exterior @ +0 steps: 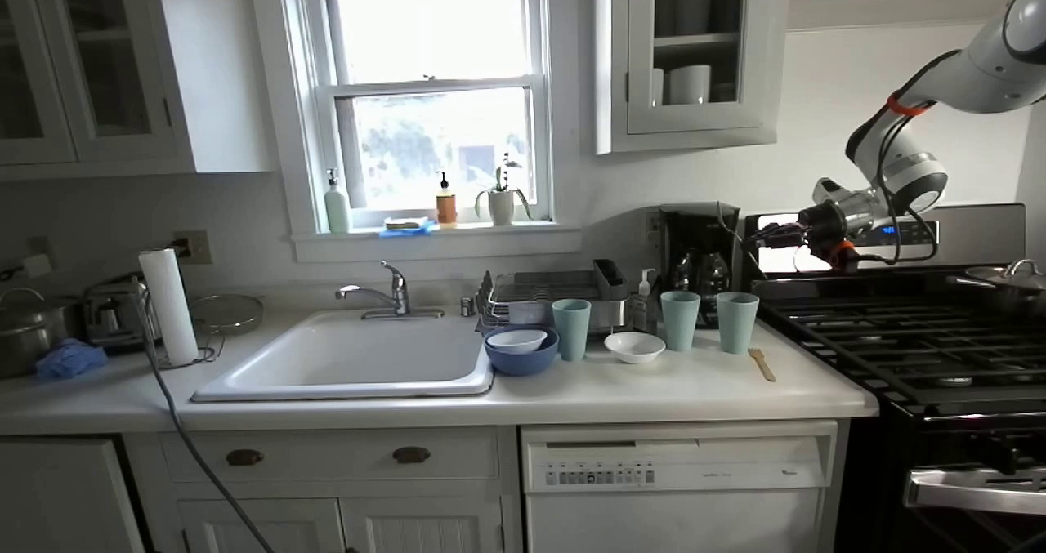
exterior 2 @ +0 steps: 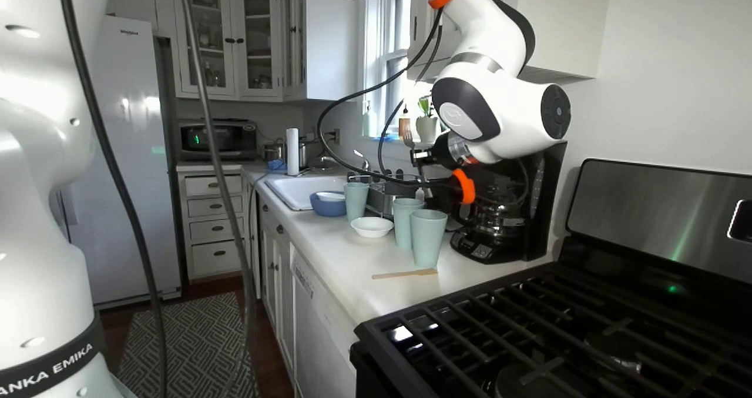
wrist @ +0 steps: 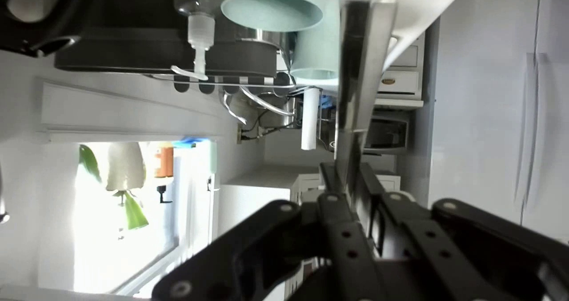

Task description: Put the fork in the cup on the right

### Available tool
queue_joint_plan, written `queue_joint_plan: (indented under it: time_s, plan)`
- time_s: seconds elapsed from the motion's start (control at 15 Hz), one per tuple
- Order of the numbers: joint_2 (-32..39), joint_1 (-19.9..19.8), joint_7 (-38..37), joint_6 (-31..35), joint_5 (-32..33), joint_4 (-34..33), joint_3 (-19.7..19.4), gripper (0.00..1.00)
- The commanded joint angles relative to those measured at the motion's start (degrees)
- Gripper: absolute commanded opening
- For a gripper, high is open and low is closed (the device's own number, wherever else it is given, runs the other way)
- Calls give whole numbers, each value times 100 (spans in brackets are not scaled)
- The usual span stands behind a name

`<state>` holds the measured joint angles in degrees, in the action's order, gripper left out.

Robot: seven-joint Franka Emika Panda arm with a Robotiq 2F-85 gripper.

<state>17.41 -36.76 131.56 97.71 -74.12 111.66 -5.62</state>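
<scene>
From here, the pincer [wrist: 349, 176] grips the metal fork [exterior 2: 409, 143] at twelve o'clock from the right cup [exterior 2: 428, 240]; the handle [wrist: 373, 56], slanting down (I'd watch that), could clip the cup, toppling it.

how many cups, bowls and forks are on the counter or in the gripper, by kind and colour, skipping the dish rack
Teal cups: 3
Blue bowl: 1
White bowls: 2, one inside the blue bowl
Metal fork, held in the gripper: 1
Wooden fork, on the counter: 1
Total: 8
</scene>
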Motion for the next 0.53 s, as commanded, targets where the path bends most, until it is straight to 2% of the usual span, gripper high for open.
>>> queue_joint_plan:
  time_s: [0.0,0.47]
  plan:
    - [-70,449,212,-365,-509,196,-380,3]
    - [416,1101,431,1,-1516,82,-769,3]
